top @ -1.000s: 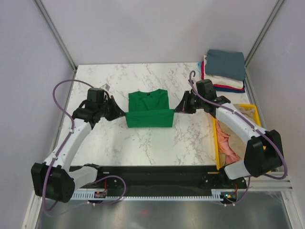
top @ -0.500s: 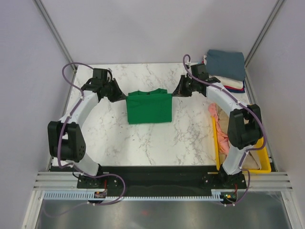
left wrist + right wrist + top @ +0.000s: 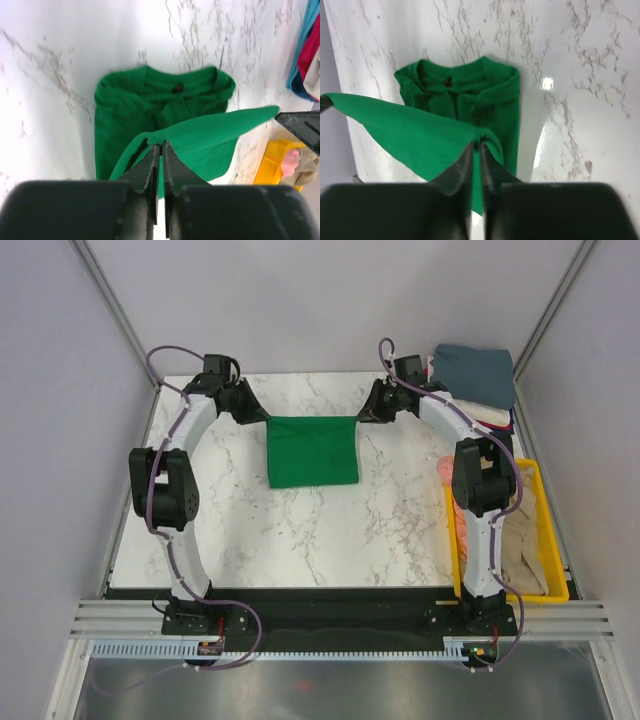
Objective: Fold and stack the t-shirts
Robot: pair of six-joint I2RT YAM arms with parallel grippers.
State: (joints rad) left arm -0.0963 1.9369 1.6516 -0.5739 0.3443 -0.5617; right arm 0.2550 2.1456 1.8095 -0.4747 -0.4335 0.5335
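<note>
Jaws of left gripper point(image 3: 256, 416) and right gripper point(image 3: 366, 415) closed on the green t-shirt point(image 3: 312, 452), at its hem.
Top view: I have swept that hem from near edge to collar end, middle of the table point(image 3: 300, 530). Left wrist: corner pinched, raised above the collar. Right wrist: likewise; lowering and letting go remain, I judge.

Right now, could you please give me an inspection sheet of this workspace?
Surface: white marbled table top.
Job's things: bright green cotton t-shirt mid-fold, one edge raised off the table; stack of folded t-shirts, slate blue on top, far right corner.
Clutter: yellow plastic rectangular bin, right side, holding pink and beige cloth.
Grippers: left claw, right claw, both shut on that raised edge.
Cables: purple cables looping along both arms.
Surroundings: pale grey enclosure walls.
</note>
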